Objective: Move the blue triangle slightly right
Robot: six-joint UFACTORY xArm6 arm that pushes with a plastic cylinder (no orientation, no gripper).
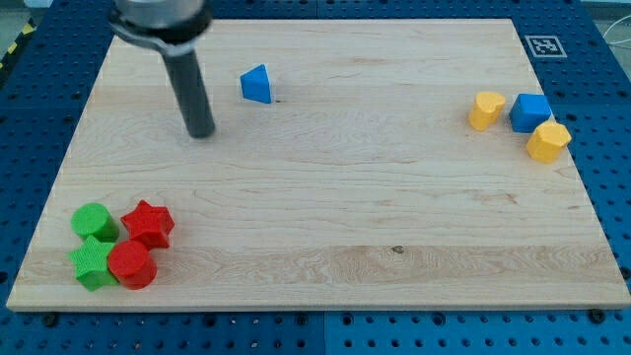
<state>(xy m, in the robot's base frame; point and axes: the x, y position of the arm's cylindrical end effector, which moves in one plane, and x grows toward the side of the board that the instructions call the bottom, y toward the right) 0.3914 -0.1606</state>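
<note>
The blue triangle (256, 85) lies on the wooden board (325, 227) near the view's top, left of centre. My tip (201, 134) rests on the board to the left of and below the triangle, a short gap apart, not touching it. The dark rod rises from the tip toward the view's top left.
A blue cube (530, 111) sits between a yellow heart (486, 109) and a yellow hexagon (548, 142) at the view's right. At bottom left a green cylinder (94, 221), green star (93, 262), red star (148, 223) and red cylinder (131, 265) cluster together.
</note>
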